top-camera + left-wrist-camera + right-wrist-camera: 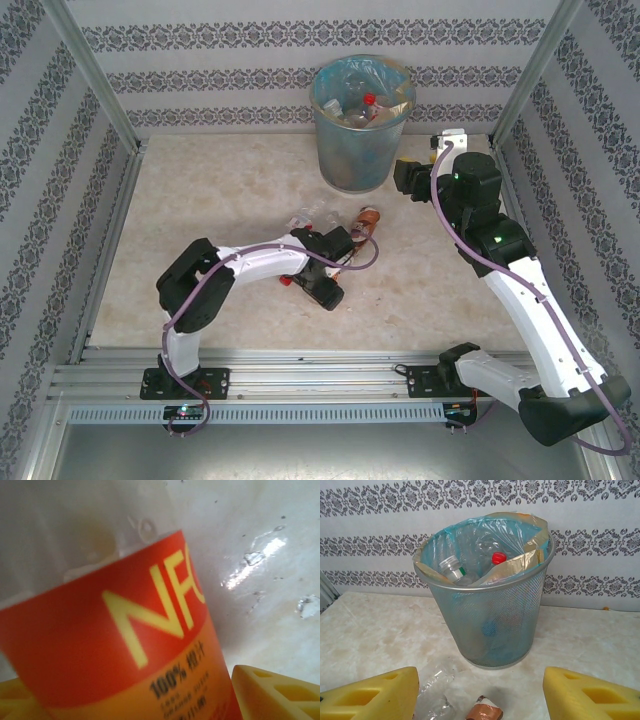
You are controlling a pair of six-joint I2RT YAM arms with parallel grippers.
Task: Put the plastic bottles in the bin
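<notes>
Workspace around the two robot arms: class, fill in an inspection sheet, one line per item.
Surface: pale marble-look table.
Job's things: mesh bin at the back, holding a red-capped bottle and a silver-capped bottle; a clear bottle and a brown-labelled bottle lie on the table.
Clutter: nothing seen.
Tools: left tool straddles an orange-labelled bottle, grip unclear; right tool open, empty, facing the bin.
Cables: purple cable along each arm.
Surroundings: patterned walls, metal rails at the near edge.
</notes>
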